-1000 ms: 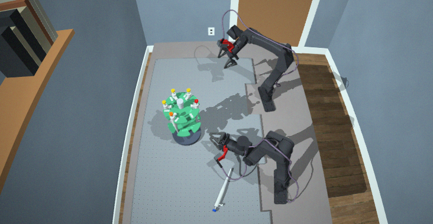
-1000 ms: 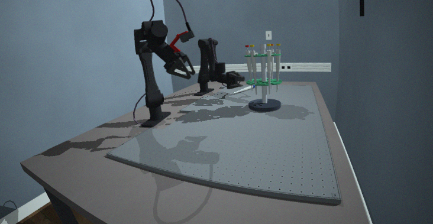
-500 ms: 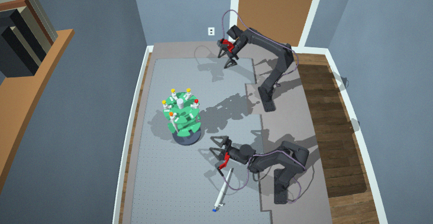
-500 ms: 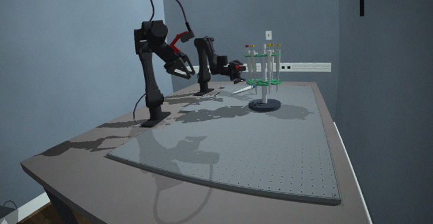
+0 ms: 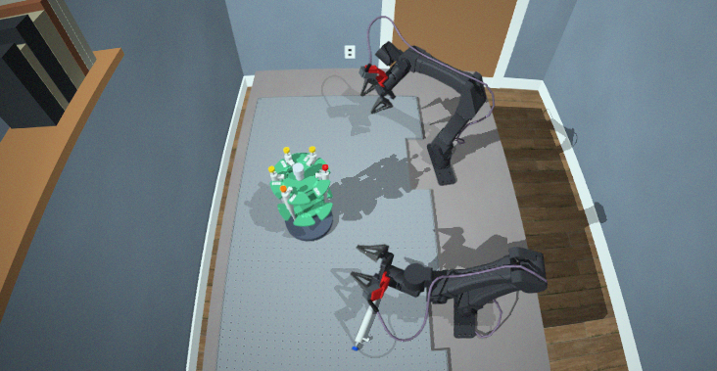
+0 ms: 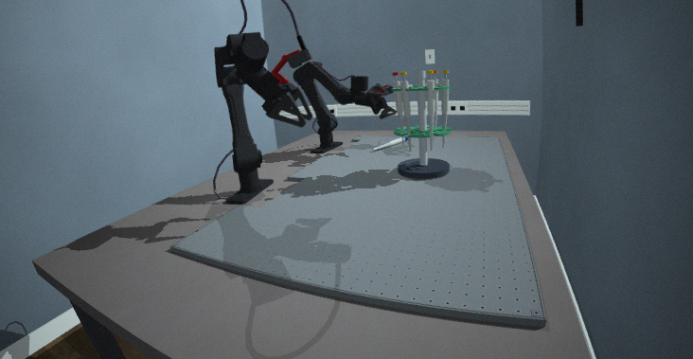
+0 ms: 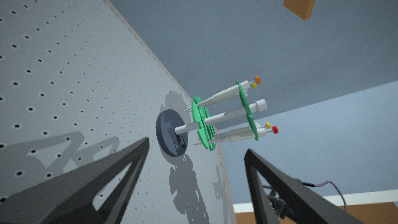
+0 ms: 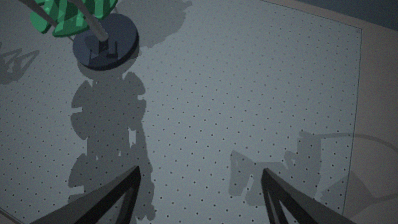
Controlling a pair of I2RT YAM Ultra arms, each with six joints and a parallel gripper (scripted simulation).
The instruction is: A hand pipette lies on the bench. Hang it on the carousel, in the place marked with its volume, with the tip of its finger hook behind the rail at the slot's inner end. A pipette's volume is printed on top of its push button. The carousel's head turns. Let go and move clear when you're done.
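The hand pipette [image 5: 364,324] [image 6: 389,143], white with a blue push button, lies on the perforated mat. Its printed volume is not readable. The green carousel stands on a dark round base [image 5: 310,233] [image 6: 423,168] [image 7: 164,130] [image 8: 122,40]. Several pipettes with yellow, red and orange buttons hang on it; the slot labels are too small to read. My left gripper [image 5: 355,259] [image 6: 395,111] [image 7: 198,147] is open and empty, above the mat between the pipette and the carousel. My right gripper [image 5: 367,103] [image 6: 307,120] [image 8: 200,173] is open and empty, high over the mat's far end in the top view.
A wooden shelf [image 5: 65,132] with books juts out from the wall, left in the top view. The left arm's forearm and cable pass near the lying pipette's thin end. The carousel stands between the two arms' reaches, toward the table edge opposite their bases.
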